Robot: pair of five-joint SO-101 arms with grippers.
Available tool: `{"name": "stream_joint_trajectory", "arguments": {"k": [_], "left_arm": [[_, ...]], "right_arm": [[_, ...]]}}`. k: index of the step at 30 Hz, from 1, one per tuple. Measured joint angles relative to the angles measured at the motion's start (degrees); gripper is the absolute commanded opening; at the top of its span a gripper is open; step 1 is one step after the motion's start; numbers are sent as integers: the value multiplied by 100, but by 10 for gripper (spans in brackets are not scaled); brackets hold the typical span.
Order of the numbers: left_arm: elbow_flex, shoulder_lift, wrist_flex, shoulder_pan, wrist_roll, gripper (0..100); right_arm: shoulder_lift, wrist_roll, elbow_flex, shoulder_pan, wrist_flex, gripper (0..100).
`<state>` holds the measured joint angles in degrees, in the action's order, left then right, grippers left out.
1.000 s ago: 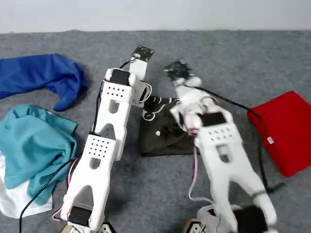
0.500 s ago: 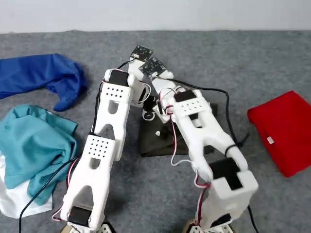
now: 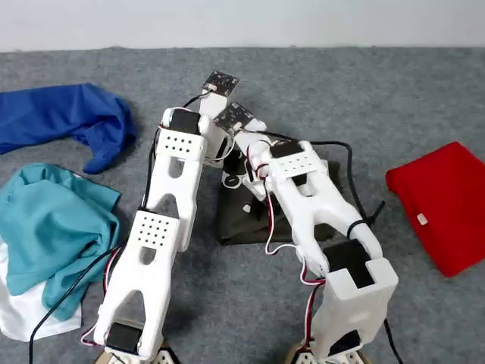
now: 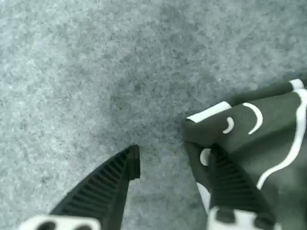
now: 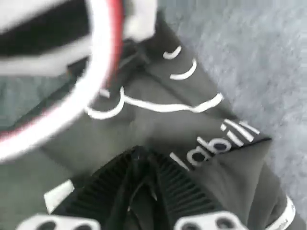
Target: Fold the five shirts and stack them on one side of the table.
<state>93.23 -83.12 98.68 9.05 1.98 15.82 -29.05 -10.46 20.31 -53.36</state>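
Note:
A folded black shirt [image 3: 254, 220] with white print lies on the grey table between the two arms. My left gripper [image 4: 175, 151] is open at the shirt's far left corner, one finger [image 4: 229, 179] over the shirt's edge [image 4: 261, 134] and the other on bare carpet. My right gripper [image 5: 142, 160] is shut on a pinch of the black shirt [image 5: 158, 120], close beside the left arm. In the high view both wrists crowd together over the shirt's far edge [image 3: 236, 155]. A folded red shirt [image 3: 447, 205] lies at the right.
A crumpled blue shirt [image 3: 68, 121] lies at the far left. A teal shirt [image 3: 53, 231] is heaped at the left over a white shirt [image 3: 19, 322]. Cables trail from the right arm across the grey table [image 3: 394, 98].
The right arm has swung left across the black shirt until its wrist is beside the left arm's. The left arm and the other shirts have stayed put.

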Motion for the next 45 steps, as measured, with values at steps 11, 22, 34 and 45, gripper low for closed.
{"name": "stream_joint_trajectory", "arguments": {"k": [11, 22, 34, 45], "left_arm": [[9, -9, 0, 0, 0, 209], [9, -9, 0, 0, 0, 209], [9, -9, 0, 0, 0, 209], [9, -9, 0, 0, 0, 209]], "right_arm": [[-668, -1292, 0, -826, -1855, 11], [-800, -2084, 0, -1582, -3121, 203], [-941, -1776, 0, -1688, -3640, 234], [-1380, 9, 0, -369, -1758, 234]]}}
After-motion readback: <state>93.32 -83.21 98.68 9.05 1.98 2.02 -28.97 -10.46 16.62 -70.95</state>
